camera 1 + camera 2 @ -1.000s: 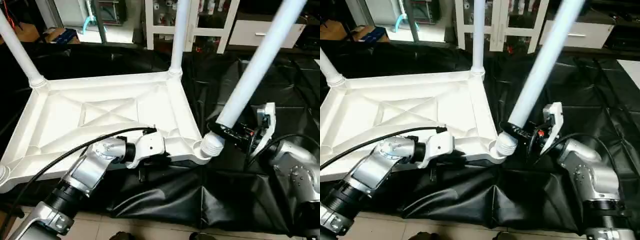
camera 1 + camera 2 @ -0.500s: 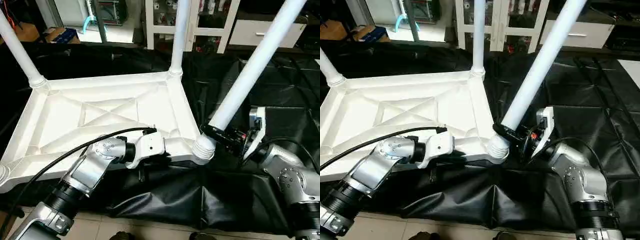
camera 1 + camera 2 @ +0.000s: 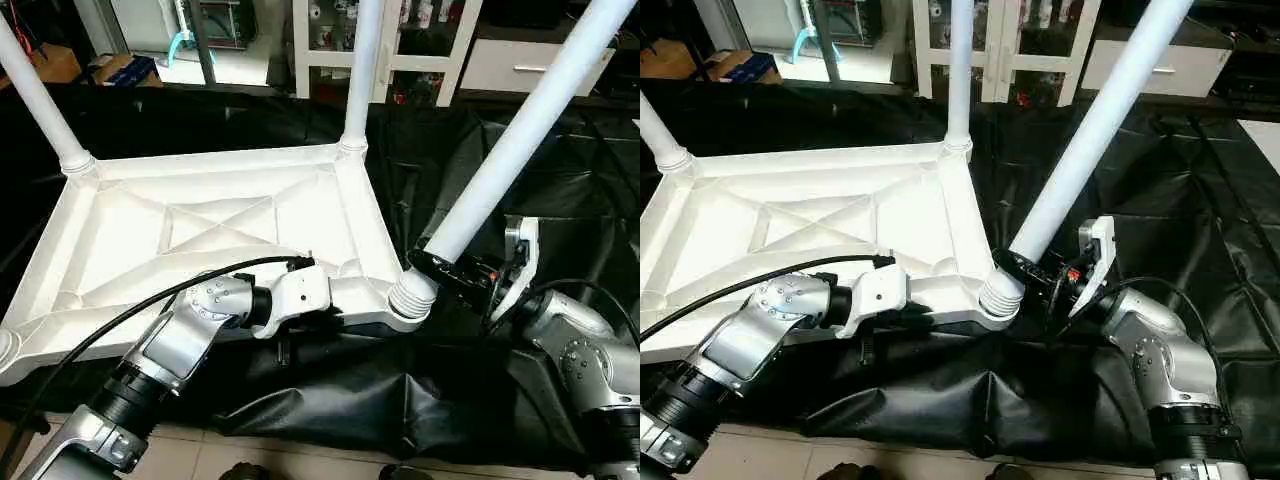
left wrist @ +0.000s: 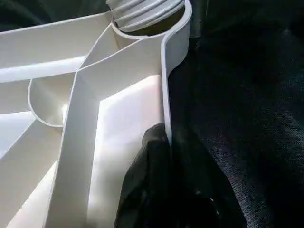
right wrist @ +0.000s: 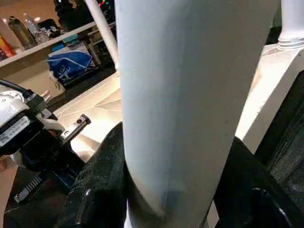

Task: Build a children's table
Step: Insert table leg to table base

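Right gripper (image 3: 450, 272) clamped around the lower end of a white tube leg (image 3: 520, 130), both black fingers (image 5: 102, 190) pressed on either side of the tube just above its threaded end. That leg leans up and to the right, its ribbed base sitting in the near right corner socket (image 3: 408, 298) of the table top (image 3: 200, 235). Left gripper (image 4: 156, 190) pinched tight on the near rim of the table top, fingers closed over the thin edge wall, a little left of that same socket. Table top lies upside down, X-ribbed underside facing up, on a black sheet (image 3: 560, 200) covering the work surface. Two more legs stand upright in the far corners: far left leg (image 3: 35, 95) and far right leg (image 3: 358, 70). Black cable (image 3: 120, 315) runs along the left forearm. White glass-door cabinet (image 3: 390, 40) behind, far side.
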